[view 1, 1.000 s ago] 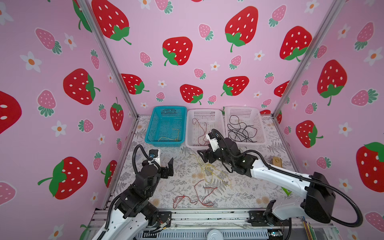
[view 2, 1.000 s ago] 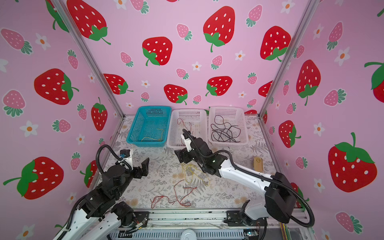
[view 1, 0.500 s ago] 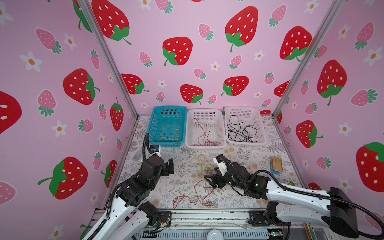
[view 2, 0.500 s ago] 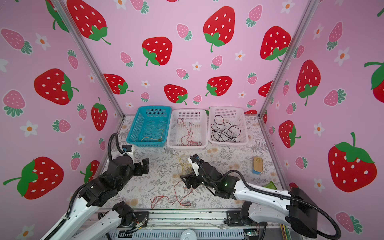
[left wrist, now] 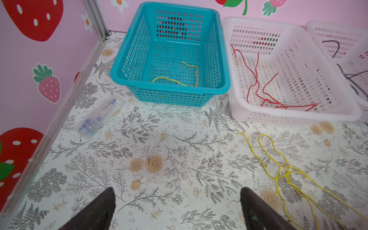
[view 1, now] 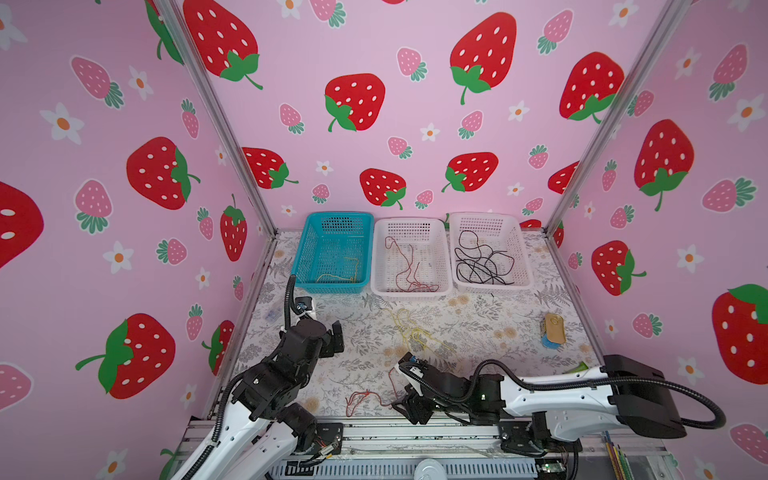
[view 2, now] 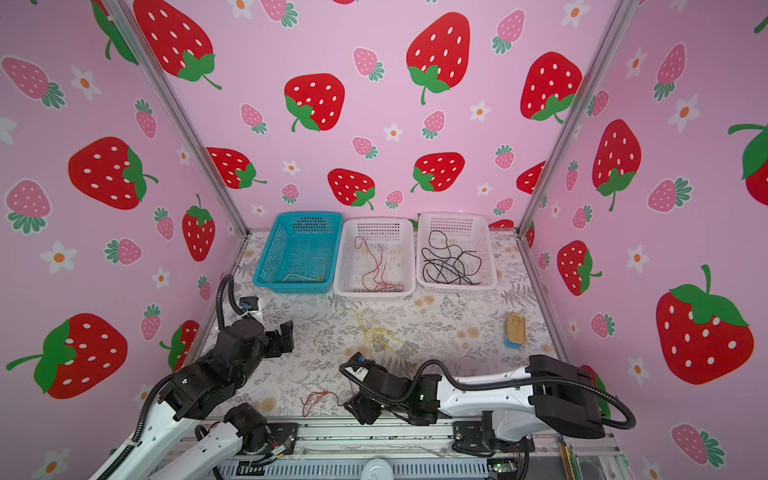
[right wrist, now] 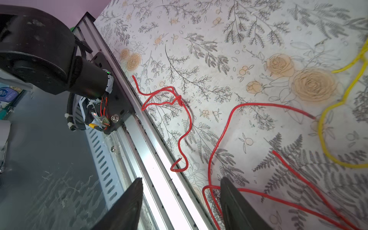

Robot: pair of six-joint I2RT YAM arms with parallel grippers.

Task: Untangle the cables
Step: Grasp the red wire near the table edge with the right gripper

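Loose cables lie on the floral table: a red one (view 1: 365, 397) (view 2: 318, 399) (right wrist: 185, 119) by the front edge and a knotted yellow bundle (view 1: 411, 332) (left wrist: 282, 169) mid-table. My right gripper (view 1: 409, 409) (right wrist: 181, 179) hangs low over the front rail, open, with a red loop on the table beside one finger (right wrist: 233, 199). My left gripper (view 1: 336, 336) (left wrist: 177, 189) hovers open and empty at the left, well short of the yellow bundle. A yellow cable (view 1: 338, 274) lies in the blue basket, red (view 1: 409, 270) in the middle white one, black (view 1: 482, 262) in the right one.
Blue basket (view 1: 309, 249) and two white baskets (view 1: 380, 266) (view 1: 523, 257) line the back wall. A clear plastic case (left wrist: 99, 116) lies by the left wall. A tan and blue object (view 1: 554, 328) sits at the right. The aluminium rail (right wrist: 151, 149) edges the table front.
My right arm has swung back from the middle white basket to the front edge by the loose red cable, its jaws narrowing. The left arm has barely moved.
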